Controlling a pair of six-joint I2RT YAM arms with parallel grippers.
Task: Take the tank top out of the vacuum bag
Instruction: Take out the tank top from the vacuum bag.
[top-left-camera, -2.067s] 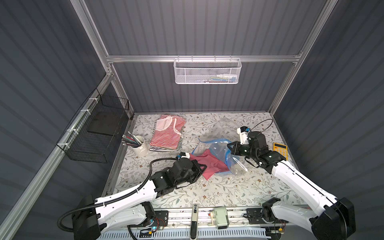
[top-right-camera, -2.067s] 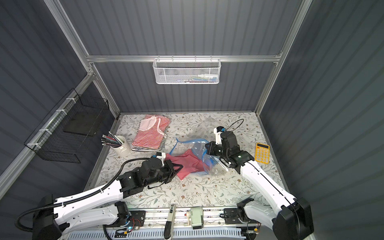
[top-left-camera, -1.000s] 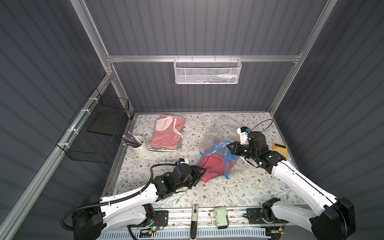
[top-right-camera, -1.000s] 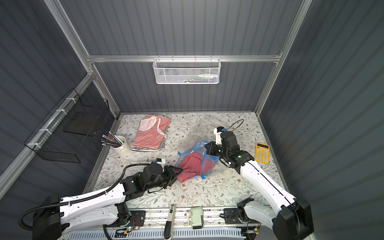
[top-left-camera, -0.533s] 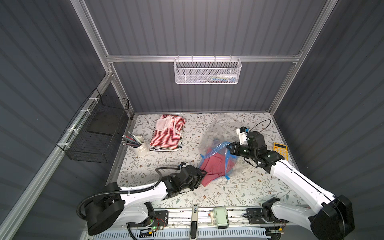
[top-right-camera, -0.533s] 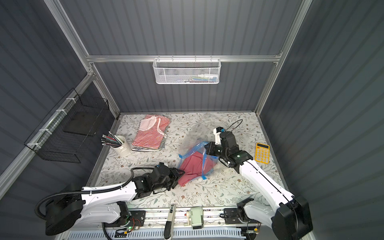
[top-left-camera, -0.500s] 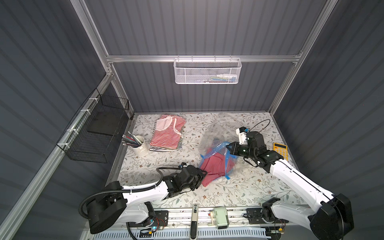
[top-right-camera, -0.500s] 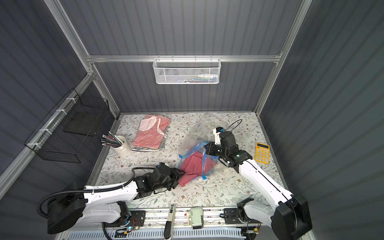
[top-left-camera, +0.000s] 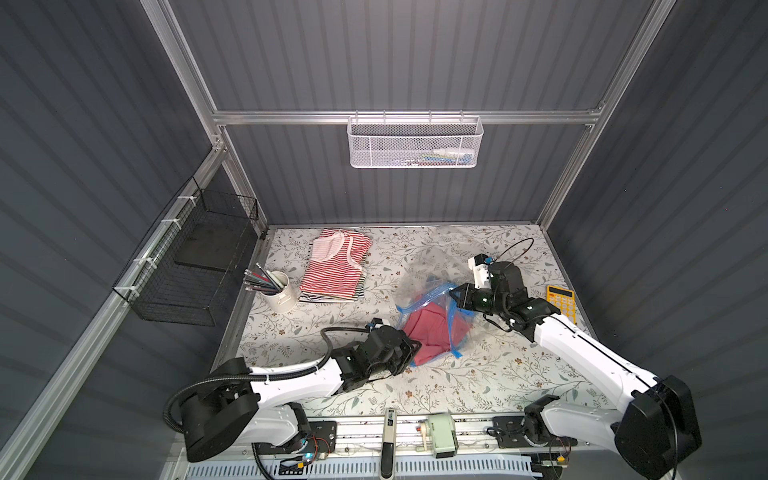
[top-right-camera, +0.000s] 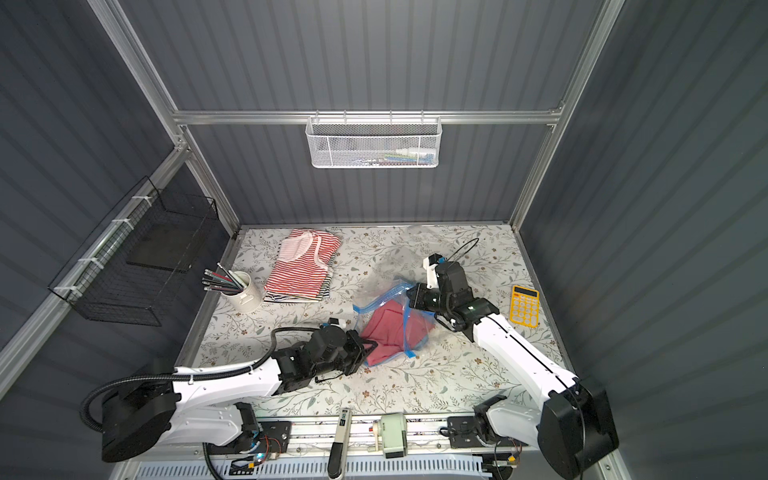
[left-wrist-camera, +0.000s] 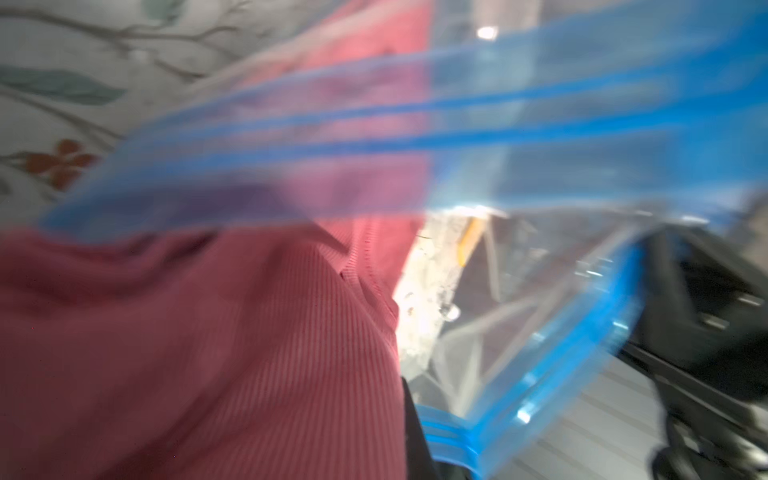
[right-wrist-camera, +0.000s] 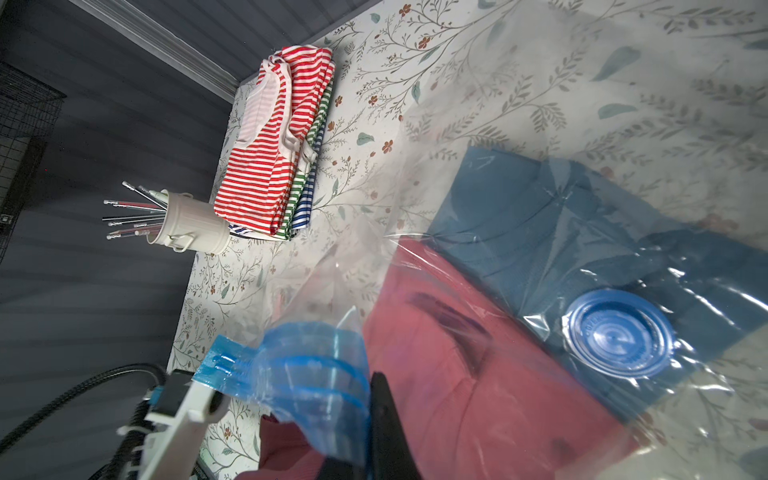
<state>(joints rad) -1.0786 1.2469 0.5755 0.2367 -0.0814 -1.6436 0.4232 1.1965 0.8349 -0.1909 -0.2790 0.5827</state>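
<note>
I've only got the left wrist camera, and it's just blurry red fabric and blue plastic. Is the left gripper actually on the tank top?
Observer: Yes. In both top views the left gripper is closed at the near corner of the red tank top, which pokes out of the vacuum bag.
Operator: What's holding the bag?
Observer: The right gripper is shut on its blue zip strip, which is bunched in the grip.
Operator: Anything else nearby?
Observer: A stack of striped clothes lies beyond the bag toward the far left corner, apart from it.
</note>
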